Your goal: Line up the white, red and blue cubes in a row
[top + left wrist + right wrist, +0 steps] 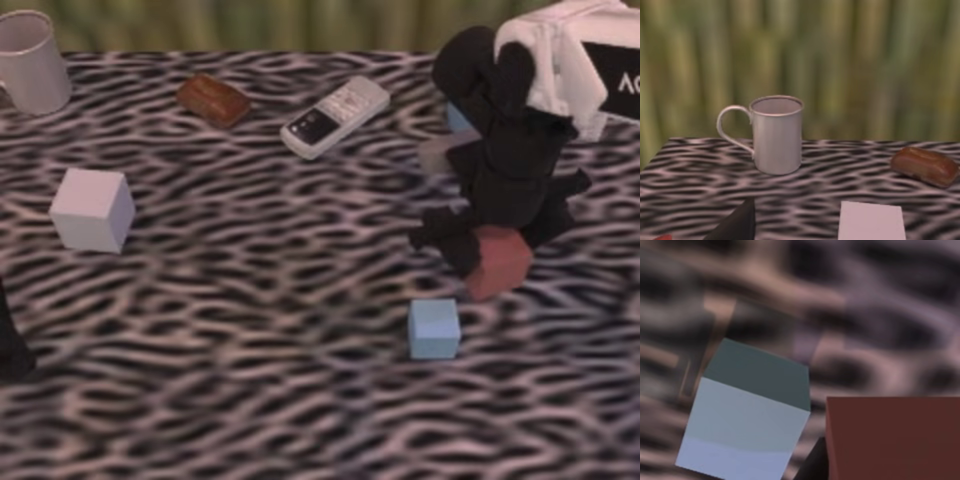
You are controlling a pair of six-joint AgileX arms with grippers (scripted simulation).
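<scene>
Red cube (497,262) sits under my right gripper (470,250), seemingly held, fingers hidden so cannot confirm, just right of and above blue cube (434,328); white cube (92,210) lies far left on the bench (250,350), nearer my parked left arm.

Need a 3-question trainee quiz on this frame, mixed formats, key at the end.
1. True or false: the red cube lies under the right tool.
2. Which cube sits farthest to the table's left? A) blue cube B) white cube C) red cube
3. Fill in: between the mug and the phone handset lies a brown ____.

Key: 1 true; 2 B; 3 bread loaf.

The left tool shows only as a dark tip in the left wrist view, parked at the table's left edge.
</scene>
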